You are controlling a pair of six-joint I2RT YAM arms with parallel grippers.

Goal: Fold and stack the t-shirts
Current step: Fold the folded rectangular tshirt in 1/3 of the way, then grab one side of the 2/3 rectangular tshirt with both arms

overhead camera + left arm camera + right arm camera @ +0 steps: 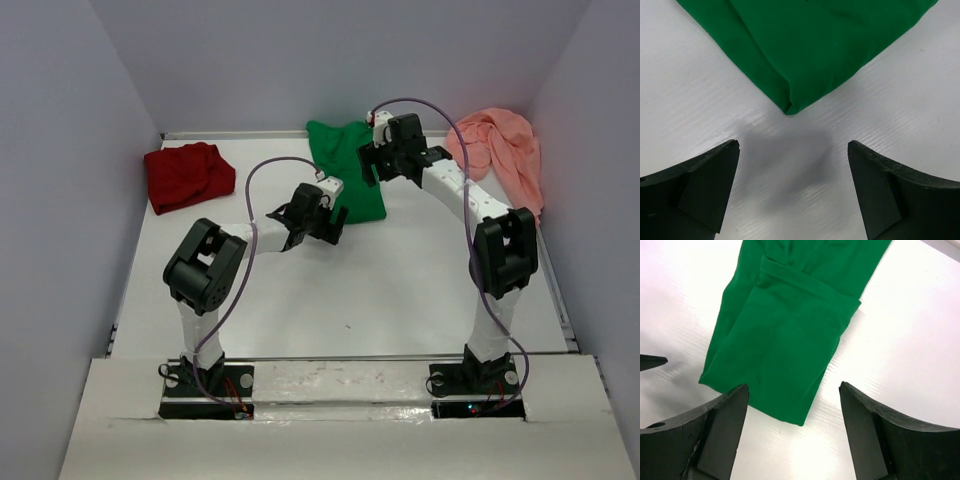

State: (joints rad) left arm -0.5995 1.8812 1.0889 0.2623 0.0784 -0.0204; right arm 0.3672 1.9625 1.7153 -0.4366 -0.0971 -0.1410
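Left gripper [792, 144] and right gripper [793, 385] hang open over the part-folded green t-shirt [345, 185], upper centre; gripping an edge likely comes next.

top view high; wrist views close, sharing green shirt [830, 45]

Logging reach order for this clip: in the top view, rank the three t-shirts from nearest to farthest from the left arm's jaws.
1. Green t-shirt: centre back of the table, clearly the nearest.
2. Dark red t-shirt: bunched at the far left.
3. Salmon-pink t-shirt: crumpled at the far right, clearly the farthest.
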